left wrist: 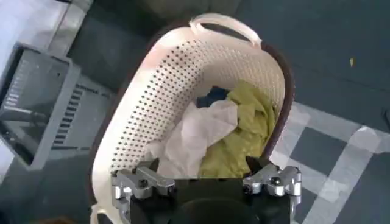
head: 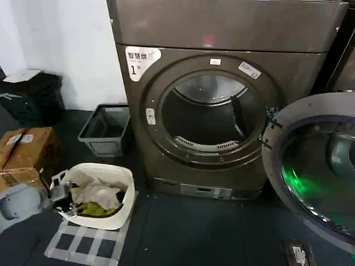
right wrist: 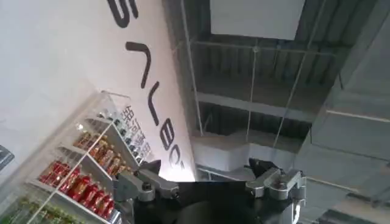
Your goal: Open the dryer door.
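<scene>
The bronze-grey dryer (head: 222, 33) with its "1" sticker (head: 141, 60) stands ahead, its round drum mouth (head: 209, 113) uncovered. The dryer door (head: 316, 166), chrome-rimmed with dark glass, hangs swung out to the right of the mouth, hinged at its right side. My left gripper (head: 61, 191) hovers low at the left over a white laundry basket (left wrist: 183, 79), open (left wrist: 207, 167) with nothing between its fingers. My right gripper (right wrist: 204, 170) is open too and points up at a ceiling and a white wall, holding nothing.
The white basket (head: 100, 194) holds crumpled clothes (left wrist: 231, 134) and sits on a checkered mat (head: 89, 244). A grey crate (head: 105, 130) stands by the dryer's left side. A cardboard box (head: 28, 149) and a black bag (head: 30, 97) sit at far left. A neighbouring dark machine (head: 344, 61) borders the right.
</scene>
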